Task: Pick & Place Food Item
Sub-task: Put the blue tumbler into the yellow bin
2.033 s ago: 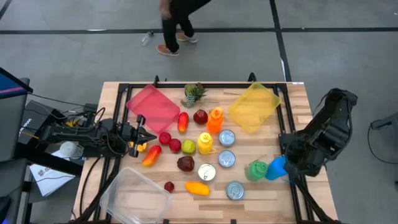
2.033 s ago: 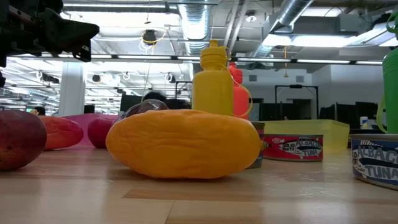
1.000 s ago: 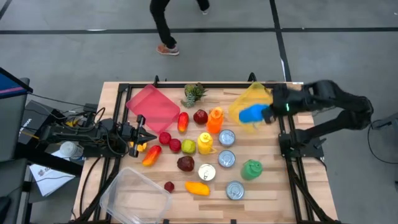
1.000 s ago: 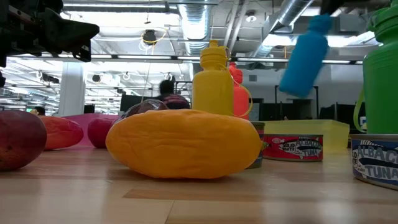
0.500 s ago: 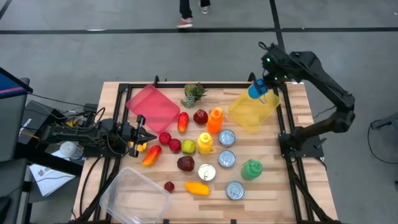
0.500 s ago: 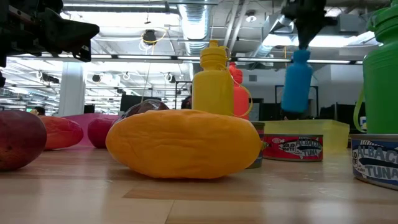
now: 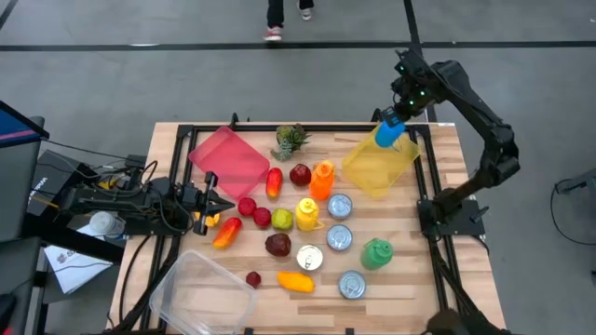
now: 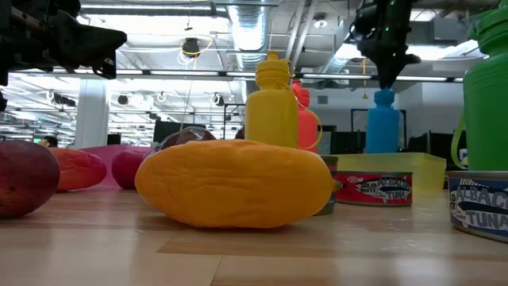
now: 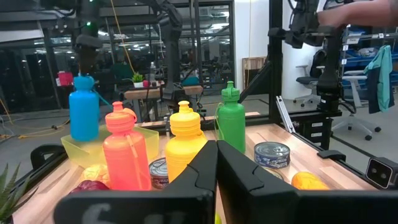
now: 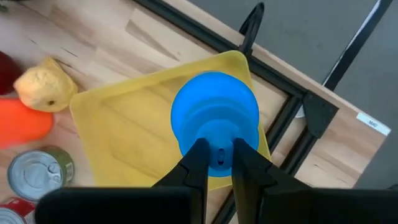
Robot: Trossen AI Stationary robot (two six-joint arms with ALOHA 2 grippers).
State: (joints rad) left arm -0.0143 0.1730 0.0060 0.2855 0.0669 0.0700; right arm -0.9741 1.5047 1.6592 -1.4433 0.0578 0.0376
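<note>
Two arms are present; only the right one is at work. Nearest the low camera lies an orange mango-like fruit point(image 8: 235, 183), filling the centre of that view and hiding most of the table behind it. Behind it stand the yellow bottle point(image 8: 272, 99) and an orange bottle, of which only a sliver shows at the yellow one's 3 o'clock side.

Left gripper point(image 7: 207, 197) waits at the table's 9 o'clock edge, jaws pressed together with nothing between them, as its own wrist view confirms. It is judged parked clear of the working side.

Right gripper point(image 10: 217, 155) reaches over the table's 1 o'clock corner and is pinched narrowly on the cap of the blue bottle point(image 10: 215, 119). Holding it by the top keeps the bottle upright for a vertical set-down. The bottle sits over the yellow tray point(image 7: 369, 172), near its 1 o'clock corner; in the low view its base is about level with the top of the tray wall.

The bottle's base does not yet rest on the tray floor but hangs above it, since the left wrist view shows the base at the level of the tray's rim. The green bottle point(image 7: 379, 252) is cut off at the low view's 3 o'clock edge. At the far 12 o'clock edge of the high view, only a person's feet point(image 7: 287, 12) show.
</note>
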